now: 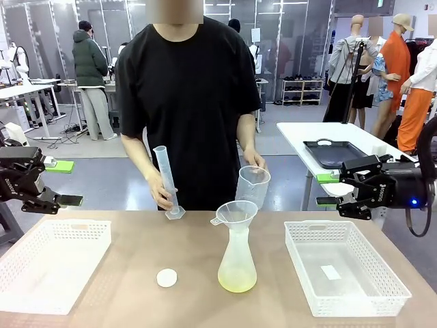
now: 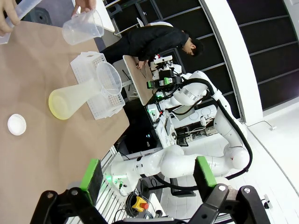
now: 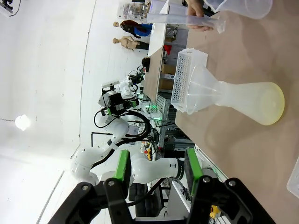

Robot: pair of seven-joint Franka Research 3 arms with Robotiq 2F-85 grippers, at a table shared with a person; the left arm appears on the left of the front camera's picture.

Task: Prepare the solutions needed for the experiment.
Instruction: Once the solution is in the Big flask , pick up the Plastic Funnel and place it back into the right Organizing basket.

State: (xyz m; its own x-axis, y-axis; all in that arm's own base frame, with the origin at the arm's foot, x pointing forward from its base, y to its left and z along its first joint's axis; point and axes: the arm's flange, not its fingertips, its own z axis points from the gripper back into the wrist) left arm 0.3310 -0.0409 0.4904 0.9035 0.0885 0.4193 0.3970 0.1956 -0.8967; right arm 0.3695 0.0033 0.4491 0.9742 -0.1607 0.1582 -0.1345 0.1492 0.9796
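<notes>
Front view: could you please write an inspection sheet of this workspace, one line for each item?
Surface: brown wooden table, no spills seen.
Job's things: frosted translucent conical flask upright mid-table, clear plastic funnel in its neck, shallow pale yellow-green liquid inside; person holds tall clear graduated cylinder and clear plastic beaker.
Clutter: small white round cap near flask; white perforated plastic baskets, left basket and right basket.
Robot hands: left hand open, empty; right hand open, empty.
Cables: black cable looped at right wrist.
Surroundings: person in black T-shirt opposite; other tables behind.

Bare table (image 1: 273, 307) is left on both sides of the conical flask (image 1: 237, 263); its far side is blocked by the hand-held graduated cylinder (image 1: 166, 179) and beaker (image 1: 253, 186).
</notes>
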